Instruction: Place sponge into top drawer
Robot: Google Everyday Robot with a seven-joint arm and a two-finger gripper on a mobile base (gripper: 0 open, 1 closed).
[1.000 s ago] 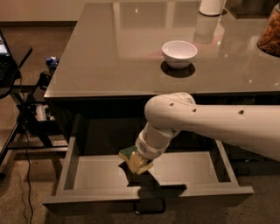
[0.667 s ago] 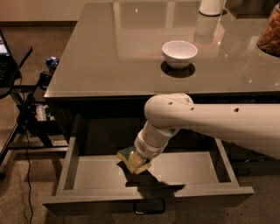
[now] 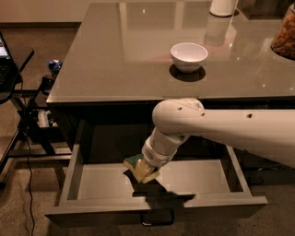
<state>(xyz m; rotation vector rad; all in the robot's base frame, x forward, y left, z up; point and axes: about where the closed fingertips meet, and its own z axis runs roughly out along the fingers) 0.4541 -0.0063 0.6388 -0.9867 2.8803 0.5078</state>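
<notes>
The sponge (image 3: 137, 167), green on top with pale yellow foam below, is at the tip of my white arm inside the open top drawer (image 3: 99, 184). My gripper (image 3: 146, 169) is mostly hidden behind the wrist. It is opening at the sponge, a little above the grey drawer floor, left of centre. A dark shadow lies on the floor just below and to the right. The drawer is pulled fully out, and its small loop handle (image 3: 156, 217) shows on the front.
A white bowl (image 3: 189, 55) stands on the glossy grey table top (image 3: 115, 60) above the drawer. A white container (image 3: 223, 6) and a jar (image 3: 285, 33) are at the back right. A black stand with cables (image 3: 27, 115) is on the left.
</notes>
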